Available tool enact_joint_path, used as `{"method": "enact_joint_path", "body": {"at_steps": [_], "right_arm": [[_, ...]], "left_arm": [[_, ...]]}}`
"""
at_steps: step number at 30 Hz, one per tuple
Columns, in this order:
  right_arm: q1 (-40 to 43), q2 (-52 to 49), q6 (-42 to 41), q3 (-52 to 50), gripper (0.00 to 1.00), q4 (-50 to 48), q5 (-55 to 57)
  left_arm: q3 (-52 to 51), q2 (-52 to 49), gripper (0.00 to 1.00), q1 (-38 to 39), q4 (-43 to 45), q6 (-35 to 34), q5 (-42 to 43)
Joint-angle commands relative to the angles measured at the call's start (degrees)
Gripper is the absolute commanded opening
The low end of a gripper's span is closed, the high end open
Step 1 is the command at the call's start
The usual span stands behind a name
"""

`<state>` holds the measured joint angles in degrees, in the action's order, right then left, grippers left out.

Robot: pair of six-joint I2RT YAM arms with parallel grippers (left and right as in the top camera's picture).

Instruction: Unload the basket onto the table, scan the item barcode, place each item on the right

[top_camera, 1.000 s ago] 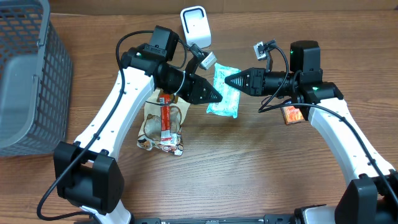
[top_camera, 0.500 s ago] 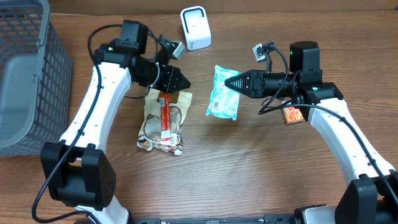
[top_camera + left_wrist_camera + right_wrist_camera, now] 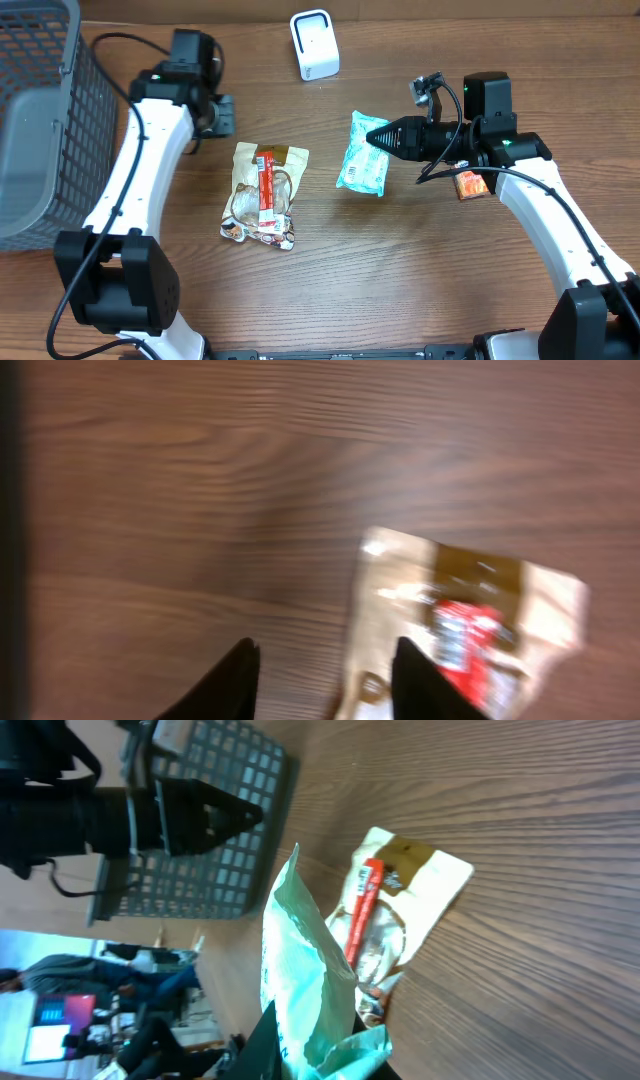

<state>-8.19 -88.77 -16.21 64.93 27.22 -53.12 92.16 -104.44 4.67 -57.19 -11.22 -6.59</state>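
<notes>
A mint-green packet [image 3: 361,166] hangs over the table centre, pinched at its upper right corner by my right gripper [image 3: 373,138], which is shut on it. In the right wrist view the packet [image 3: 303,960] stands on edge between the dark fingers of that gripper [image 3: 315,1058]. The white scanner [image 3: 314,45] stands upright at the back, apart from the packet. My left gripper [image 3: 224,117] sits far to the upper left. Its fingers [image 3: 236,682] are apart with nothing between them, over bare wood beside a tan packet [image 3: 468,622].
The tan packet with a red stripe [image 3: 264,192] lies flat left of centre. A grey wire basket [image 3: 40,120] fills the far left. A small orange item [image 3: 470,185] lies under my right arm.
My left arm has swung back from the green packet to the upper left, and its jaws have parted. The right gripper still holds the packet, shifted slightly.
</notes>
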Motion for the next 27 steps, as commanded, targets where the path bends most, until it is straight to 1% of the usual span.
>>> {"method": "enact_joint_path", "body": {"at_steps": [1,4,5,6,7,8,16,19,21,24,27], "right_arm": [[0.11,0.50,3.30,1.03,0.04,0.31,2.12],[0.11,0.50,3.26,1.03,0.04,0.33,3.13],[0.09,0.50,3.26,1.03,0.04,0.31,3.56],[0.07,0.50,3.26,1.03,0.04,0.31,3.85],[0.04,0.50,3.26,1.03,0.04,0.31,4.35],[0.07,0.50,3.23,1.03,0.04,0.28,5.11],[0.07,0.52,3.19,1.27,0.04,-1.09,10.51],[0.07,0.52,3.19,3.17,0.04,-0.59,12.07],[0.07,0.52,3.26,6.08,0.04,1.38,14.01],[0.07,0.52,5.77,12.72,0.04,6.91,17.64],[0.04,0.52,7.80,22.62,0.03,14.58,25.18]], "left_arm": [[0.57,-0.28,0.42,-2.80,0.17,-4.22,-5.79],[0.57,-0.28,0.48,-4.09,0.26,-4.22,-5.44],[0.57,-0.28,0.52,-4.35,0.28,-4.20,-5.46],[0.57,-0.28,0.60,-4.61,0.33,-4.22,-5.49],[0.57,-0.28,0.71,-4.76,0.33,-4.20,-5.55],[0.57,-0.28,1.00,-4.92,0.28,-4.20,-5.60],[0.57,-0.28,1.00,-4.98,0.26,-4.20,-5.44],[0.57,-0.28,1.00,-4.98,0.26,-4.22,-5.44],[0.57,-0.28,1.00,-4.98,0.26,-4.22,-5.44],[0.57,-0.28,1.00,-4.98,0.26,-4.22,-5.44],[0.57,-0.28,1.00,-4.98,0.26,-4.22,-5.44]]}}
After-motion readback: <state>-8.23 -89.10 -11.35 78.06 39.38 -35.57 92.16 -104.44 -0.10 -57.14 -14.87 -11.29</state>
